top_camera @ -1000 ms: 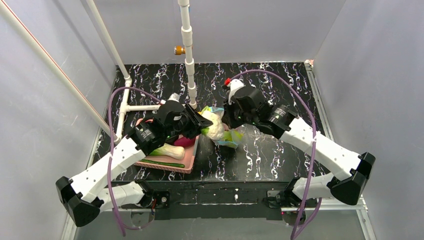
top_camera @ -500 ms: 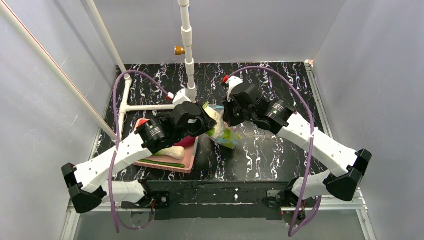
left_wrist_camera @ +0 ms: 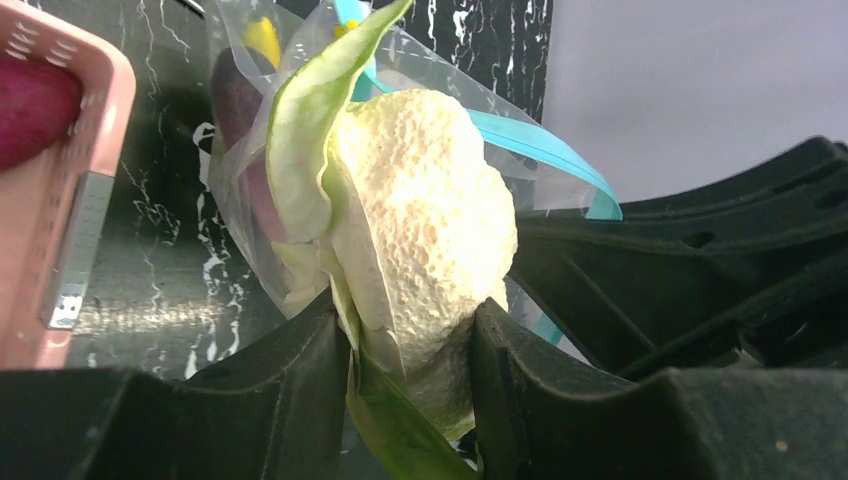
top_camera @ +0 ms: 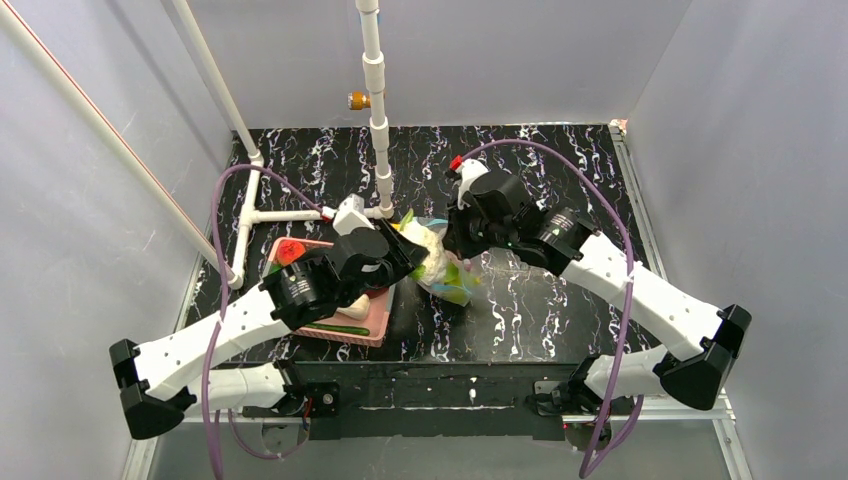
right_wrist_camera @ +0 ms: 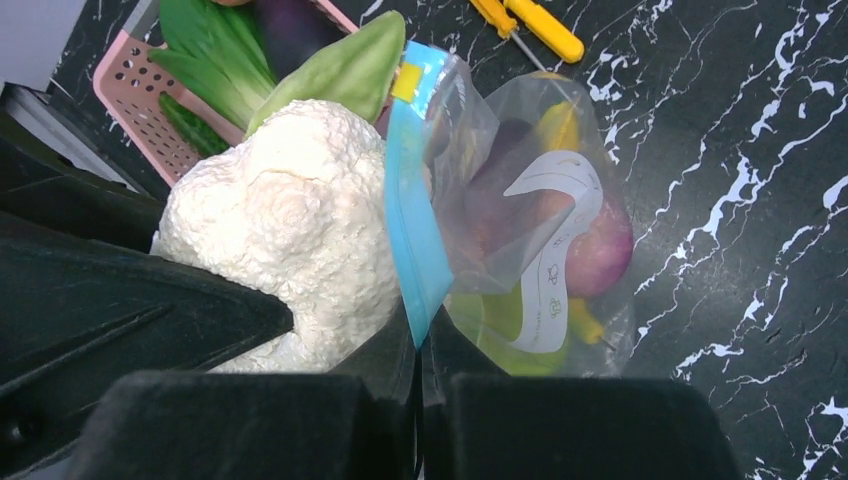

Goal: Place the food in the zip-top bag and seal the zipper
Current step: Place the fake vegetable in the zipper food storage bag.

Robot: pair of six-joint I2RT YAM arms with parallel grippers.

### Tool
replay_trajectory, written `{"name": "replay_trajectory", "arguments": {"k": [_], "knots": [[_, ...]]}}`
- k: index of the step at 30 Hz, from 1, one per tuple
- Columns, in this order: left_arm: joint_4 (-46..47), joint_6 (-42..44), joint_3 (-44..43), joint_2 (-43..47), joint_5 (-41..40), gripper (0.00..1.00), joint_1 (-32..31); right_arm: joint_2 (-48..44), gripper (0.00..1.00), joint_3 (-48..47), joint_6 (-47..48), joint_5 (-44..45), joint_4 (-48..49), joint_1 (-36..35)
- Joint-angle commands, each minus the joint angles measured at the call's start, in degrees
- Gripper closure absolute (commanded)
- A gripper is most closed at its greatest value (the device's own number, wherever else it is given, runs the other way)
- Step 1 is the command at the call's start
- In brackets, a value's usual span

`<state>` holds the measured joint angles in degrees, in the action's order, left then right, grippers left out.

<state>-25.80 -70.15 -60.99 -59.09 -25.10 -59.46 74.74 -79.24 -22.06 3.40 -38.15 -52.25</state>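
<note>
My left gripper (left_wrist_camera: 410,340) is shut on the white-and-green leafy head (left_wrist_camera: 430,200), gripping its lower part. The head (top_camera: 430,245) is pressed against the mouth of the clear zip-top bag (right_wrist_camera: 540,200); whether it sits inside I cannot tell. My right gripper (right_wrist_camera: 418,345) is shut on the teal-blue zipper (right_wrist_camera: 410,200) and holds that edge up. Inside the bag lie a dark red-purple piece (right_wrist_camera: 600,250), a yellow piece (right_wrist_camera: 555,125) and something green (right_wrist_camera: 500,320). In the top view both grippers meet at the bag (top_camera: 455,280), the left gripper (top_camera: 405,255) on its left and the right gripper (top_camera: 452,240) above it.
A pink basket (top_camera: 370,320) sits under my left arm with green leafy pieces (right_wrist_camera: 215,50) and a dark red one (left_wrist_camera: 30,100) in it. Yellow-handled screwdrivers (right_wrist_camera: 545,30) lie beyond the bag. A white pipe frame (top_camera: 375,120) stands at the back left.
My left arm has swung, still holding the leafy head at the bag mouth. The right gripper shifted slightly and keeps its grip on the zipper.
</note>
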Motion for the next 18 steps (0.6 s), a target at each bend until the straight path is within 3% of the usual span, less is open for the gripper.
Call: {"name": "replay_trajectory", "arguments": {"k": [1,8,12,15,18], "knots": [[6.55,-12.59,-2.56,-1.12,-1.13,1.00,-0.39,-2.22,0.99,2.15,-0.23,-7.84,9.96,-2.92],[-6.67,-23.59,-7.52,-5.03,-4.67,1.00,-0.39,-1.96,0.99,1.89,1.35,-1.23,10.67,-5.08],[-7.93,-22.96,-7.53,-6.39,-7.89,1.00,-0.39,-1.62,0.99,0.56,2.06,1.22,9.44,-5.06],[-9.24,-23.15,-7.88,-7.67,-9.12,0.94,-0.39,-1.75,0.99,0.92,2.31,0.58,10.25,-5.06],[-6.11,-17.31,-8.71,-7.84,-9.66,0.96,-0.41,-1.29,0.99,2.49,2.37,-1.76,10.77,-5.01]]}}
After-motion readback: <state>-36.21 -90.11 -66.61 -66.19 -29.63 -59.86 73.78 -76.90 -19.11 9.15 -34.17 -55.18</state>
